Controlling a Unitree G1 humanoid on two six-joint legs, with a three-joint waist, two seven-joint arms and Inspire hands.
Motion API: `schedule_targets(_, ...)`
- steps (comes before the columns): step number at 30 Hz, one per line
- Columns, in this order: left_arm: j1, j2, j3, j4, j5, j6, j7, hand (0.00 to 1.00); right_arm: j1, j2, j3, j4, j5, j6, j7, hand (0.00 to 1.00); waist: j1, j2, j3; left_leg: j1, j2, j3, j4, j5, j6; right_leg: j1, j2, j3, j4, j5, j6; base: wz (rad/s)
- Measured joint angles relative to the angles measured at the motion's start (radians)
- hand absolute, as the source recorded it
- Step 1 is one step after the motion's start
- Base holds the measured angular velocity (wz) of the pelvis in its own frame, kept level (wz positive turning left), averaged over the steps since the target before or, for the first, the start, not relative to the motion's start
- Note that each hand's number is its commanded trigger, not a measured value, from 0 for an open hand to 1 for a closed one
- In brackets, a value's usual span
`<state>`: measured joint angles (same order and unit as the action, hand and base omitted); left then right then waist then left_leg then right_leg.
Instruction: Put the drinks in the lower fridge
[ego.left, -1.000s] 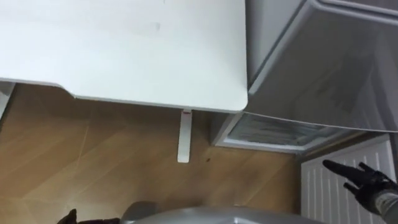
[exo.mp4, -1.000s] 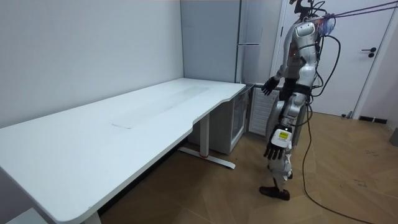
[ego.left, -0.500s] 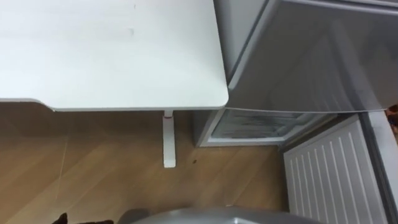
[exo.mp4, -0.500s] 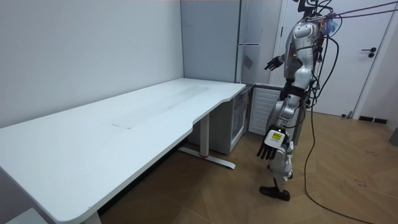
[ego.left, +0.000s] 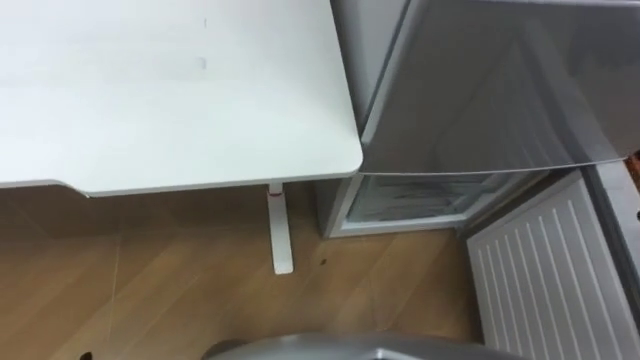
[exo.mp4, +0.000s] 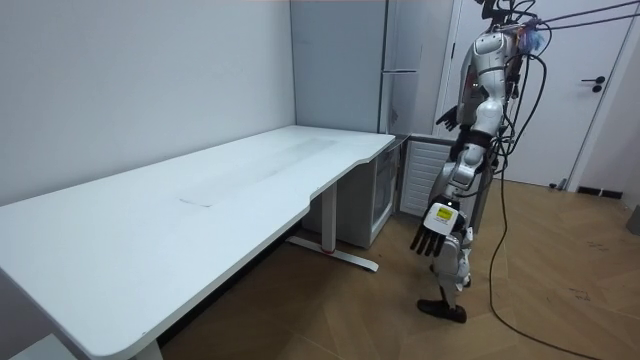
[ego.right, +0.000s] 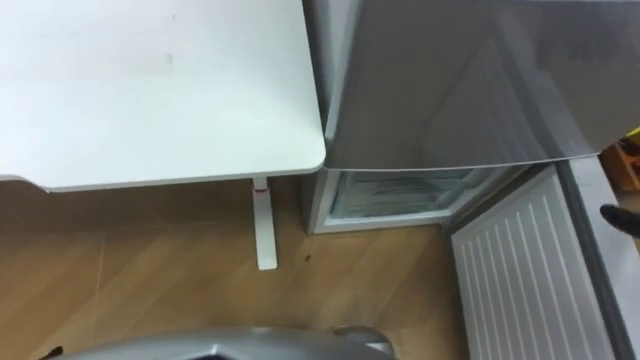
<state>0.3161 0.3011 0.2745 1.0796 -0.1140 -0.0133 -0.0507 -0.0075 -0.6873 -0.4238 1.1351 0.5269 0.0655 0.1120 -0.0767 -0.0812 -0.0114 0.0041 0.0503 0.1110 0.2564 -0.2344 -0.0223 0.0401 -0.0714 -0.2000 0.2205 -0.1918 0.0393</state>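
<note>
1. The lower fridge (ego.left: 425, 198) stands open off the corner of the table (ego.left: 180, 100); the drinks' whereabouts cannot be told.
2. Left robot hand (exo.mp4: 432, 238) hangs straight-fingered, empty; right robot hand (ego.right: 625, 221) outstretched, empty.
3. Loading apparently not begun.

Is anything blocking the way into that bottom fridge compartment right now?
Nothing visible does. The lower door is swung open to the robot's right, the compartment gapes under the upper door, and the floor before it is bare. The left hand hangs open, holding nothing; the right hand is raised near the upper door.
</note>
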Motion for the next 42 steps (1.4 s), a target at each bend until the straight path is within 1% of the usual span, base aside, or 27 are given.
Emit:
schedule_targets(1,0.008,0.000,0.000,0.000,0.000,0.001,-0.005,0.00,0.000,0.000,0.000,0.017,0.024,0.001,0.000,0.00,-0.001,0.012,-0.0010,-0.001,0.000,0.002,0.000,0.000,0.000,-0.002,0.001,0.005,0.000,0.000,0.000,-0.05)
schedule_targets(4,0.008,0.007,0.001,-0.003,-0.001,0.013,-0.013,0.00,-0.001,0.000,0.000,0.069,0.091,0.002,-0.001,0.00,-0.001,0.032,0.0010,0.001,0.001,0.003,0.000,0.002,-0.001,-0.003,0.002,0.008,-0.001,0.000,-0.001,-0.02)
schedule_targets(6,0.008,0.015,0.008,-0.005,-0.001,0.013,-0.025,0.00,-0.002,0.000,0.000,0.073,0.117,0.001,-0.002,0.00,-0.001,0.032,0.0013,0.004,0.001,0.003,0.000,0.004,-0.001,-0.004,0.002,0.008,-0.001,-0.001,-0.001,0.00)
schedule_targets(9,0.003,0.029,0.010,-0.009,0.000,0.013,-0.031,0.00,-0.003,0.000,0.000,0.085,0.138,0.001,-0.003,0.00,-0.001,0.025,0.0026,0.000,0.001,0.003,0.004,0.005,-0.001,-0.004,0.002,0.009,-0.007,-0.002,-0.001,0.01)
schedule_targets(11,0.003,0.037,0.010,-0.012,0.000,0.013,-0.031,0.00,-0.003,0.000,0.000,0.111,0.154,0.001,-0.003,0.00,-0.003,0.021,0.0028,-0.010,0.000,-0.005,0.009,0.005,-0.001,-0.004,0.004,0.006,-0.017,-0.001,-0.002,0.08)
schedule_targets(12,0.006,0.040,0.010,-0.013,-0.001,0.013,-0.031,0.00,0.001,0.000,-0.001,0.120,0.159,0.001,-0.004,0.00,-0.003,0.023,0.0062,-0.014,0.000,-0.007,0.011,0.005,-0.001,-0.005,0.005,0.005,-0.017,-0.001,-0.002,0.06)
schedule_targets(15,0.012,0.041,0.010,-0.013,0.000,0.015,-0.031,0.00,0.019,0.000,-0.003,0.120,0.190,-0.004,-0.001,0.00,-0.006,0.027,0.0090,-0.019,0.000,-0.012,0.012,0.005,-0.001,-0.005,0.006,0.002,-0.025,-0.001,-0.002,0.06)
schedule_targets(18,0.011,0.042,0.010,-0.012,0.001,0.021,-0.032,0.00,0.043,0.000,-0.003,0.121,0.196,-0.021,0.015,0.00,-0.004,0.038,0.0042,-0.029,0.001,-0.022,0.014,0.005,-0.001,-0.006,0.010,-0.001,-0.037,0.006,-0.004,0.10)
schedule_targets(23,0.009,0.044,0.006,-0.016,0.008,0.032,-0.031,0.00,0.069,0.000,-0.003,0.143,0.196,-0.043,0.051,0.00,-0.001,0.039,0.0045,-0.030,0.001,-0.028,0.012,0.004,-0.003,-0.005,0.012,-0.003,-0.037,0.006,-0.004,0.01)
schedule_targets(24,0.006,0.044,-0.002,-0.016,0.011,0.032,-0.029,0.00,0.070,0.000,0.000,0.151,0.195,-0.052,0.063,0.00,0.000,0.038,0.0047,-0.030,0.001,-0.028,0.012,0.004,-0.003,-0.005,0.012,-0.002,-0.036,0.006,-0.004,0.00)
schedule_targets(27,0.005,0.045,-0.040,-0.016,0.011,0.036,-0.028,0.00,0.073,0.004,0.017,0.148,0.192,-0.056,0.087,0.00,0.006,0.036,0.0064,-0.029,0.004,-0.027,0.013,0.003,-0.005,-0.004,0.016,-0.001,-0.036,0.007,-0.006,-0.02)
schedule_targets(28,0.004,0.045,-0.055,-0.016,0.011,0.037,-0.030,0.00,0.072,0.007,0.045,0.146,0.193,-0.060,0.098,0.00,0.011,0.034,0.0067,-0.027,0.007,-0.025,0.013,0.002,-0.006,-0.004,0.019,0.002,-0.037,0.009,-0.008,-0.08)
schedule_targets(29,0.003,0.045,-0.063,-0.015,0.011,0.038,-0.031,0.00,0.078,0.008,0.055,0.143,0.192,-0.064,0.105,0.00,0.014,0.029,0.0088,-0.025,0.009,-0.023,0.012,0.002,-0.007,-0.004,0.020,0.003,-0.037,0.009,-0.009,-0.11)
schedule_targets(31,-0.006,0.043,-0.073,-0.006,0.011,0.045,-0.042,0.00,0.106,0.024,0.078,0.125,0.188,-0.071,0.124,0.00,0.033,0.024,0.0109,-0.016,0.015,-0.015,0.010,0.002,-0.010,-0.001,0.024,0.007,-0.036,0.012,-0.014,-0.13)
schedule_targets(35,-0.006,0.044,-0.089,0.001,0.011,0.057,-0.050,0.00,0.150,0.044,0.089,0.069,0.165,-0.081,0.174,0.00,0.046,0.017,0.0144,-0.014,0.023,-0.005,0.010,0.000,-0.014,-0.002,0.028,0.007,-0.039,0.013,-0.016,-0.11)
schedule_targets(38,-0.007,0.047,-0.113,0.001,0.014,0.057,-0.052,0.00,0.169,0.068,0.092,0.055,0.168,-0.107,0.215,0.00,0.054,0.011,0.0150,-0.013,0.030,0.003,0.012,-0.002,-0.017,0.000,0.036,0.014,-0.052,0.019,-0.022,-0.10)
schedule_targets(40,-0.003,0.045,-0.160,0.002,0.033,0.057,-0.063,0.00,0.198,0.099,0.092,0.008,0.168,-0.130,0.230,0.00,0.058,0.010,0.0147,-0.011,0.036,0.014,0.013,-0.004,-0.021,0.000,0.041,0.024,-0.051,0.021,-0.026,-0.15)
schedule_targets(41,-0.004,0.045,-0.170,0.002,0.041,0.057,-0.068,0.00,0.207,0.105,0.092,-0.006,0.169,-0.136,0.233,0.00,0.058,0.010,0.0146,-0.012,0.038,0.015,0.013,-0.005,-0.022,0.000,0.043,0.026,-0.051,0.022,-0.026,-0.15)
schedule_targets(42,-0.005,0.044,-0.184,0.002,0.047,0.057,-0.073,0.00,0.221,0.121,0.092,-0.023,0.175,-0.152,0.245,0.00,0.057,0.010,0.0146,-0.012,0.041,0.018,0.017,-0.007,-0.024,-0.002,0.046,0.029,-0.052,0.023,-0.028,-0.11)
